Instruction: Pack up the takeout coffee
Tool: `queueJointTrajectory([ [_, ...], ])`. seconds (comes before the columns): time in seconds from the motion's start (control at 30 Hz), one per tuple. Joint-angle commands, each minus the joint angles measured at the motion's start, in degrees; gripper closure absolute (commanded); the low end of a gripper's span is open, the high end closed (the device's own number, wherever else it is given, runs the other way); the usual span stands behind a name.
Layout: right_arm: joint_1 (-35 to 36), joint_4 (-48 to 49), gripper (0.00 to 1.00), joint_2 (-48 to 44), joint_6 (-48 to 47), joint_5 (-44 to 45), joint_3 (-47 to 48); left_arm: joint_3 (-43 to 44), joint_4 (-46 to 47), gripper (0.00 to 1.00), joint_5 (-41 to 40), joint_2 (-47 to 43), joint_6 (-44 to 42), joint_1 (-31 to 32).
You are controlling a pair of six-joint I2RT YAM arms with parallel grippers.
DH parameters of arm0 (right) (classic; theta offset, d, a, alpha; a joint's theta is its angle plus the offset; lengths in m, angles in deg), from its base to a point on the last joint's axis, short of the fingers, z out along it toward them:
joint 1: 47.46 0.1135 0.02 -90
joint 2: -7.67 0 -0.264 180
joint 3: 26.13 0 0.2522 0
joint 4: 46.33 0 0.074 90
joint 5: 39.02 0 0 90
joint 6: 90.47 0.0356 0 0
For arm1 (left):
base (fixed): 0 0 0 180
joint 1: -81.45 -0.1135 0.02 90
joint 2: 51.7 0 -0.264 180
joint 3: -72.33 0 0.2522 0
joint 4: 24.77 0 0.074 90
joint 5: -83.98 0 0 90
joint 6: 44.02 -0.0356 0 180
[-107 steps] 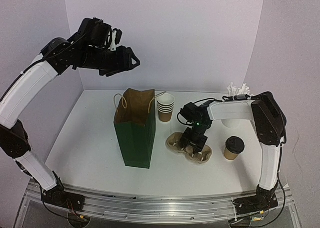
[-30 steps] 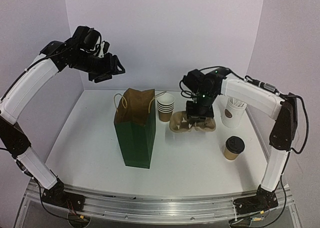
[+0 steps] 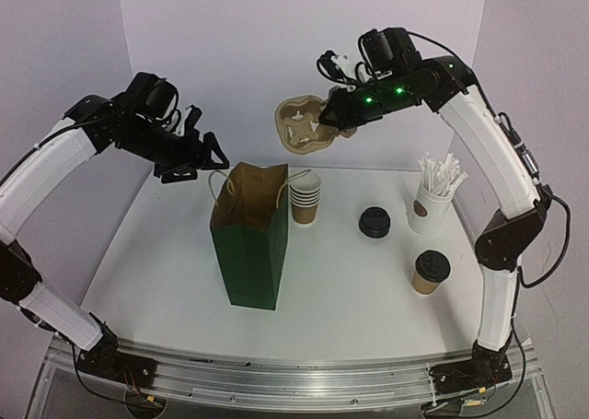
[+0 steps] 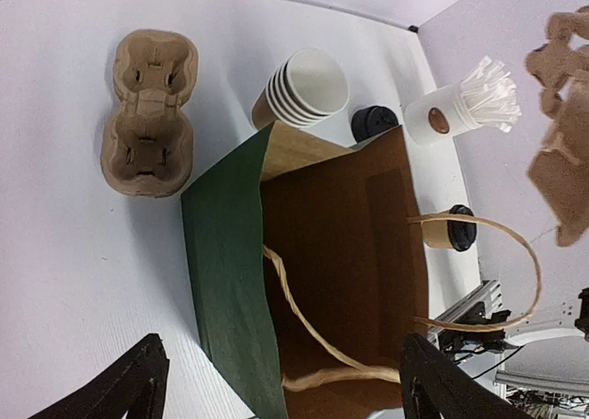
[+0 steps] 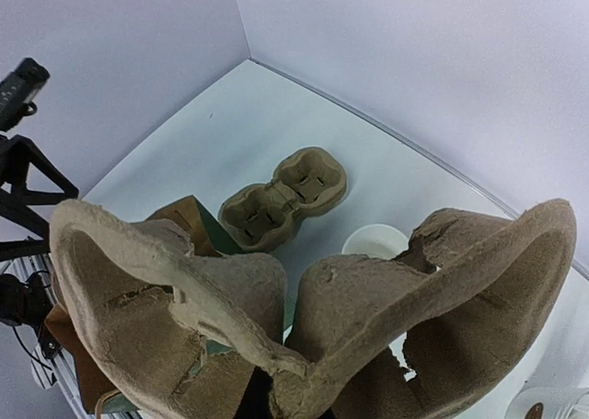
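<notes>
The takeout coffee (image 3: 430,270), a brown cup with a black lid, stands upright at the right front of the table; in the left wrist view the coffee (image 4: 451,230) shows beyond the bag's handle. My right gripper (image 3: 333,115) is raised high, shut on a brown pulp cup carrier (image 3: 302,124) that hangs tilted above and behind the green paper bag (image 3: 248,253). This carrier (image 5: 294,327) fills the right wrist view and hides the fingers. My left gripper (image 3: 191,152) hovers open just left of the bag's mouth. Its spread fingers (image 4: 138,382) frame the bag's brown inside (image 4: 350,253).
A stack of lidless brown cups (image 3: 306,198) stands right of the bag. A loose black lid (image 3: 375,221) lies mid-table. A white cup of wrapped sticks (image 3: 433,203) is back right. A second carrier (image 4: 147,115) lies on the table beyond the bag, hidden in the top view.
My right arm lifted the carrier up and left, uncovering the black lid. My left gripper came down toward the bag's mouth and opened wider.
</notes>
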Motion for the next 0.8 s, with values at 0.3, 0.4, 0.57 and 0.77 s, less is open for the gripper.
queueJointTrajectory([
  [0.3, 0.3, 5.6, 1.00, 2.1, -4.5, -6.9, 2.6, 2.6, -0.3, 0.16, 3.4, 2.4, -2.1, 0.1],
  [0.4, 0.2, 5.9, 1.00, 3.1, -4.2, -7.7, 3.6, 2.8, 0.8, 0.16, 5.0, 4.3, -1.8, 0.5],
  [0.57, 0.2, 6.4, 1.00, 3.7, -4.5, -7.5, 3.8, 5.0, -4.5, 0.23, 1.4, 7.5, -3.3, 1.0],
  [0.77, 0.2, 6.8, 1.00, 4.3, -5.6, -8.8, 3.8, 4.5, -7.1, 0.40, 1.3, 10.2, -5.0, 1.0],
])
